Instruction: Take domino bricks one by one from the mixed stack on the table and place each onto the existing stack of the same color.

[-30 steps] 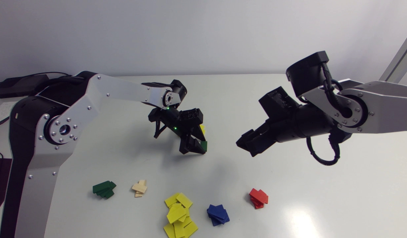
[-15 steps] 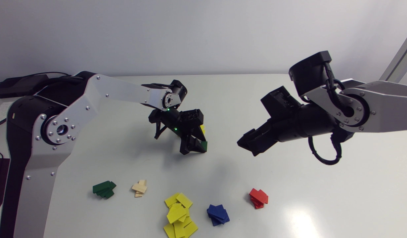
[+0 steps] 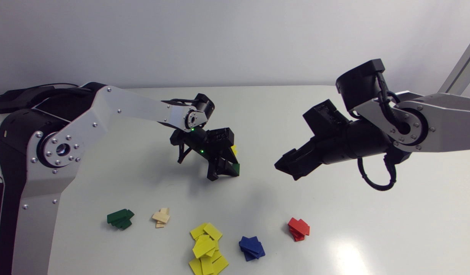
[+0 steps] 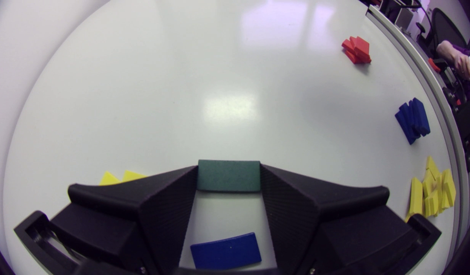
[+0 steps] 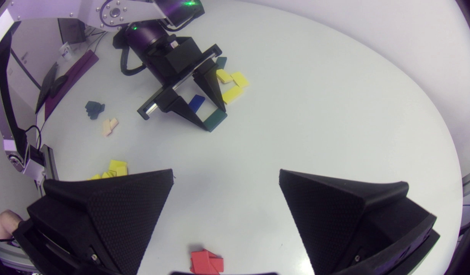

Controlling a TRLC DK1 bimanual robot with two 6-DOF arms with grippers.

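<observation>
My left gripper is shut on a dark green brick, pinched by its ends between both fingertips, low over the middle of the table. Under the gripper lies a blue brick. Beside it are yellow bricks and another green brick of the mixed pile. Along the front stand the sorted stacks: green, beige, yellow, blue and red. My right gripper hangs open and empty above the table, right of the left one.
The yellow stack is a loose, spread heap, wider than the others. Bare table lies between the pile and the front row. The table's front edge runs just beyond the stacks in the left wrist view.
The left gripper's fingers are still closed on the green brick. The left arm's upper links have shifted slightly. The right arm has drifted a little to the right.
</observation>
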